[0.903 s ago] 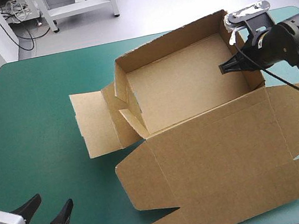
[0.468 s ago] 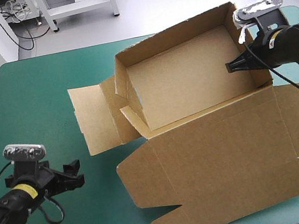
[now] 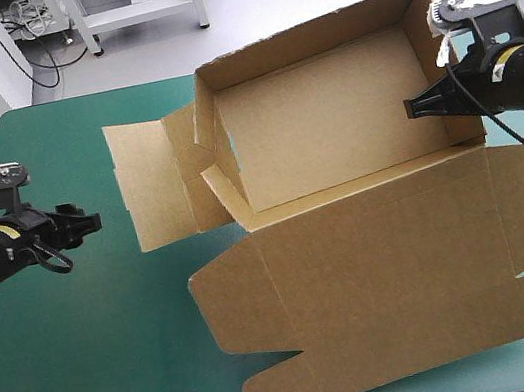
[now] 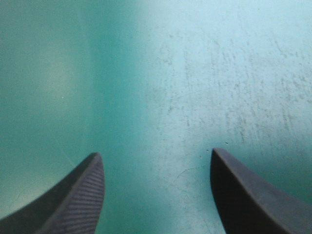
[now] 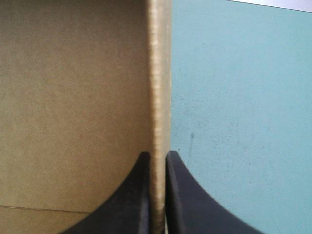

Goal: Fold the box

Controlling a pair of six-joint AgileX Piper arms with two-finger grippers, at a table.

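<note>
The teal-green cover (image 3: 119, 363) lies flat across the table, its surface faintly scuffed and speckled.

one brown box (image 3: 376, 267), one table (image 3: 99, 367), two tools: left tool (image 3: 83, 219), right tool (image 3: 413, 108).

Matt board box (image 3: 332, 133), scuffed teal-green cover (image 4: 219, 73), ribbed fingers (image 4: 83, 200), perhaps rubber

Bright, even light; pale glare on the teal-green cover (image 4: 234, 73).
</note>
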